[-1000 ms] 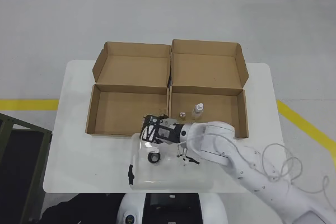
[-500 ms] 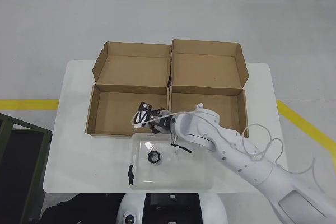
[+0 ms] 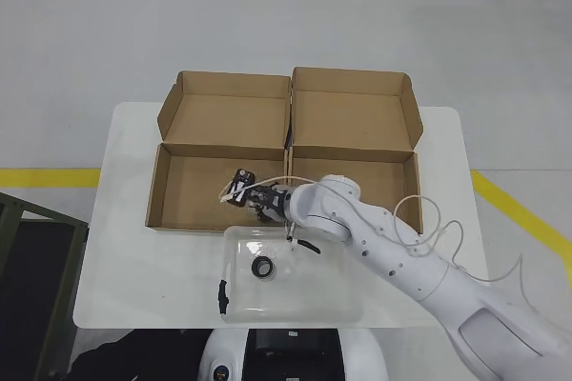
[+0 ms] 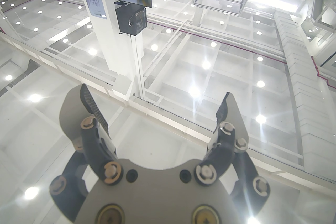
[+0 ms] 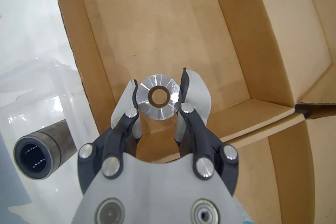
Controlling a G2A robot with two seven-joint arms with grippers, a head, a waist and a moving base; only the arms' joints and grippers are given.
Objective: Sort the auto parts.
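The table carries two open boxes side by side, with a clear bin in front of them. The right gripper hangs over the left box, near the wall it shares with the right box, and pinches a silver disc by its rim. A bearing lies in the bin. The left gripper points upward, spread and empty. I judge the disc is about to be dropped off. The next move calls for lowering it and letting go over the box floor.

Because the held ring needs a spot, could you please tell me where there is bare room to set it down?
The left box's floor is bare between its walls, beneath the right gripper holding the ring. The table left of the clear bin is free. Crowded: the bin, holding the bearing, with the arm across its corner.
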